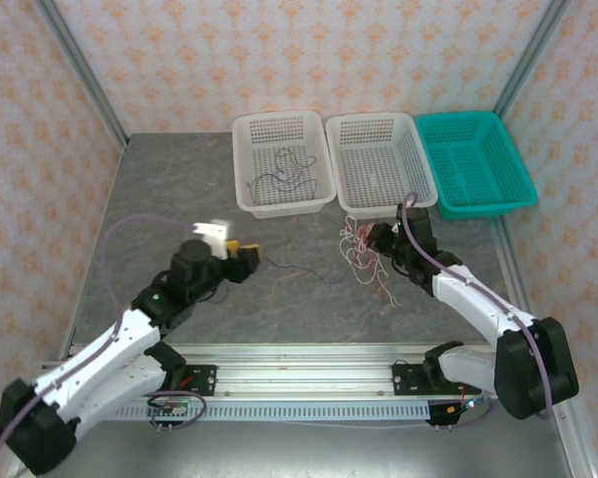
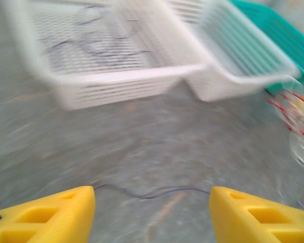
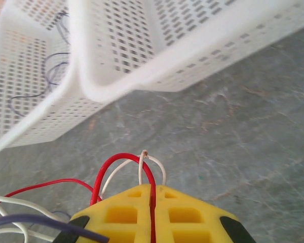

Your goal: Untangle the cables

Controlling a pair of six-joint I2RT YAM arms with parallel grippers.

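Since the right gripper (image 3: pixel 152 191) is clamped shut on a red wire (image 3: pixel 122 163) at the far edge of the tangled cables (image 1: pixel 364 259), which lie on the table (image 1: pixel 179 189) just near of the middle white basket (image 1: pixel 379 159), the pull is best made slowly and away from the bundle, so that a strand is drawn free rather than the knot tightened. Only the red wire appears to be pinched, so a regrip on a single strand may not be needed. The left gripper (image 1: pixel 244 255) is held with its fingers (image 2: pixel 55 215) apart above a lone dark cable (image 2: pixel 142 196) stretched on the table left of the tangle, and it could be used to pin the bundle while the right one draws. Thin dark cables are seen in the left white basket (image 1: pixel 284 164). Nothing certain can be made out in the middle basket or in the teal basket (image 1: pixel 473 164) on the right.
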